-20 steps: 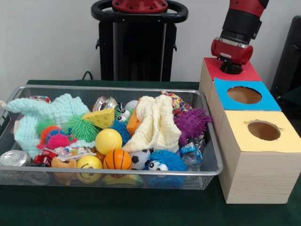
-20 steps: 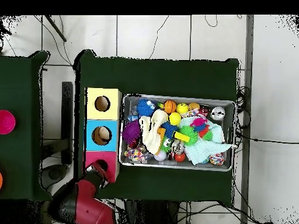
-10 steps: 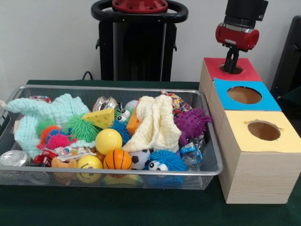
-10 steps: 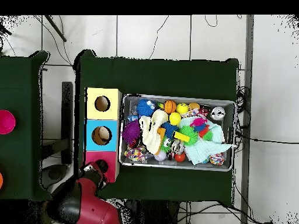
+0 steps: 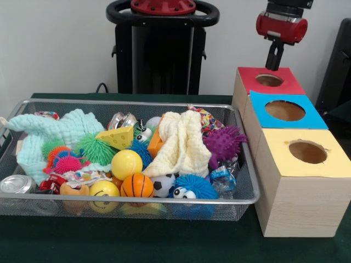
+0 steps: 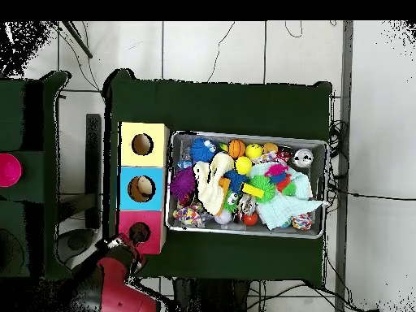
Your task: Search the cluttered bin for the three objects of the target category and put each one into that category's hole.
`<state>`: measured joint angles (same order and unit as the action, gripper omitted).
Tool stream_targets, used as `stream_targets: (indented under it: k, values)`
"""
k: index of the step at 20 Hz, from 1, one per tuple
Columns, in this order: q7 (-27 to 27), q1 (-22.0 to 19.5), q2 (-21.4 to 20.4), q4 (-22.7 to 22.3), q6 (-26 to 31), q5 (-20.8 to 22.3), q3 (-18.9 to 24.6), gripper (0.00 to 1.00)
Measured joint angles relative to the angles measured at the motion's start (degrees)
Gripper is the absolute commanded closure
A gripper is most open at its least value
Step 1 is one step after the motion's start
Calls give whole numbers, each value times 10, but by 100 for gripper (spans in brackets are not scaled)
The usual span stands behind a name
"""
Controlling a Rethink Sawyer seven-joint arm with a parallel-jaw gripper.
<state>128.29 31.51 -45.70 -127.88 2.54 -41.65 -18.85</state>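
My gripper (image 5: 273, 64) hangs in the air just above the hole of the red-topped box (image 5: 269, 80), with nothing visible in it. In the overhead view the gripper (image 6: 122, 244) sits at the corner of the red box (image 6: 140, 234). The wire bin (image 5: 131, 102) is crammed with toys: a yellow ball (image 5: 126, 164), a small basketball (image 5: 137, 186), a purple spiky ball (image 5: 224, 143), a blue spiky ball with eyes (image 5: 192, 188), a cheese wedge (image 5: 117, 137) and a crushed can (image 5: 15, 184). A cream cloth (image 5: 181, 143) and a mint cloth (image 5: 60, 130) cover part of the pile.
The blue-topped box (image 5: 284, 110) and the yellow-topped box (image 5: 307, 152) stand in a row with the red one, right beside the bin. Overhead, the bin (image 6: 248, 136) lies next to the blue box (image 6: 140, 188) and yellow box (image 6: 142, 145).
The gripper has risen out of the red box's hole and now hangs above it. The bin's contents have not shifted.
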Motion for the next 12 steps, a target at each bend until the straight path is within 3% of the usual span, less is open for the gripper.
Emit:
stream_targets:
  k: [6, 12]
  values:
    - [0, 77, 29, 41, 42, 13, -97, 100]
    - [0, 97, 52, 74, 47, 50, -174, 100]
